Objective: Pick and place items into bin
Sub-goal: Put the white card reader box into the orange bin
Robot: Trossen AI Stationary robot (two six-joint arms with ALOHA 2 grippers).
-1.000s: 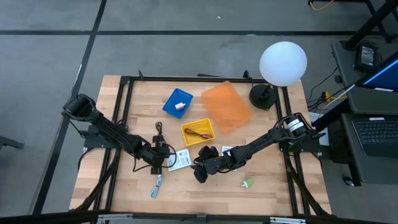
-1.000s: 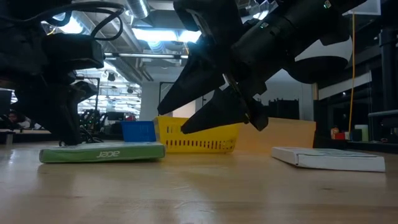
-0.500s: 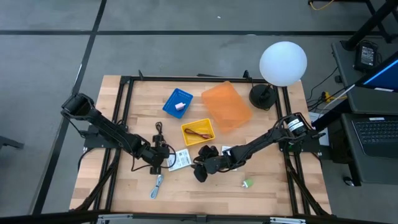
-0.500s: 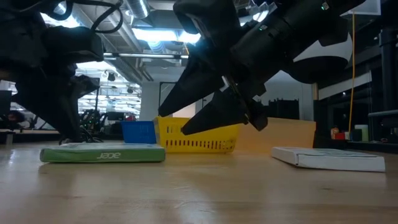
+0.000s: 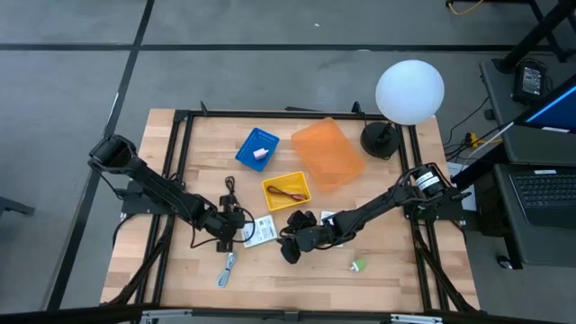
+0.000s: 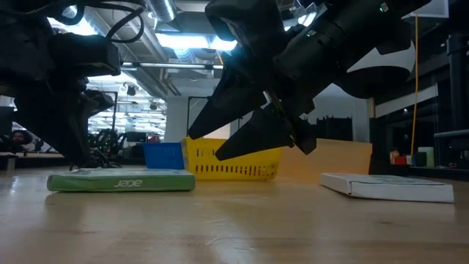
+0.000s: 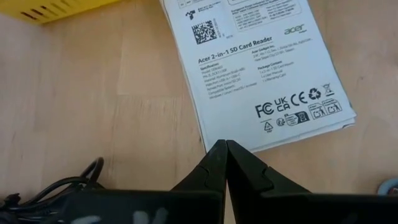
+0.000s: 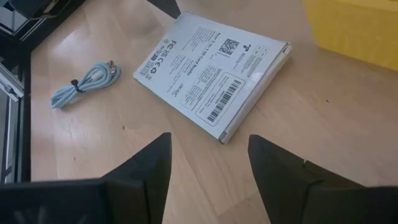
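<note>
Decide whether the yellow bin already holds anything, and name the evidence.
Not empty. The high view shows a dark-red cord lying inside the yellow bin; the white packet lies flat on the table outside it.

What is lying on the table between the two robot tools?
In the high view, a white labelled packet lies between the shut left tool and the open right tool. The right wrist view shows the packet before it.

Grey floor [image 5: 270,81] around the wooden table [image 5: 405,279] (white globe lamp [image 5: 409,91] beside it)
</note>
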